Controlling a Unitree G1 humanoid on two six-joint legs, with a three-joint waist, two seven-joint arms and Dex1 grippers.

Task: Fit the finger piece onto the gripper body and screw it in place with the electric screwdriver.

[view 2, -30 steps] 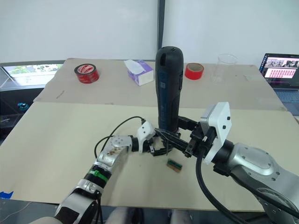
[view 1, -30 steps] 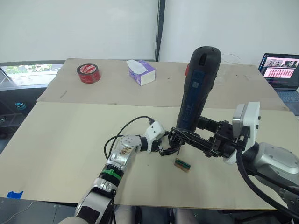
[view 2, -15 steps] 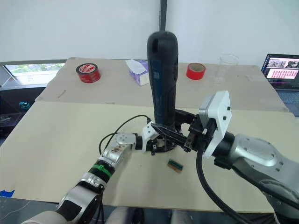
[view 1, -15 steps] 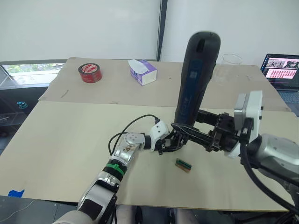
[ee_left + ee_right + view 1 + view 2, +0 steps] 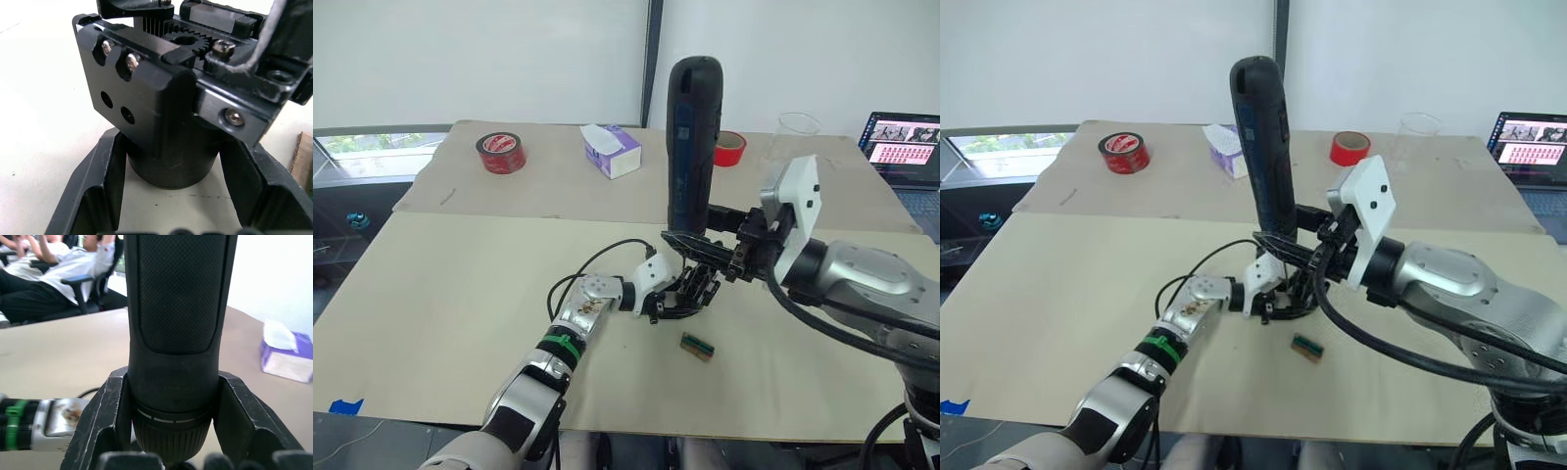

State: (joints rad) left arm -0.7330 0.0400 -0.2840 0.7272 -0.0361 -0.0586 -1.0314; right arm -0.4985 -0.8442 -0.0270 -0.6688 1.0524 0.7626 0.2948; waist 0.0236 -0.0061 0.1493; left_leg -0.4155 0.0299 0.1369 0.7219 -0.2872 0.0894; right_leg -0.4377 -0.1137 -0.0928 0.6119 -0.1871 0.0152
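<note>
The electric screwdriver [image 5: 691,137], clamped upright in the right gripper [image 5: 697,245], has swung from its lean to stand straighter, directly over the gripper body [image 5: 690,291] on the table [image 5: 440,284], which the left gripper [image 5: 171,196] grasps.

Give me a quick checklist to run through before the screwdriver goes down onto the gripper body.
1. Right gripper clamped on the electric screwdriver: ok, a finger sits tight on each side of the barrel.
2. Left gripper holding the gripper body: ok, fingers flank its round base.
3. Screwdriver upright over the body: ok, roughly vertical in the head views.
4. Bit seated in a screw head: cannot tell, the tip is hidden.
5. Finger piece fitted on the body: cannot tell.
6. Small green-and-brown block apart from the work: ok, it lies on the table beside the grippers.
</note>
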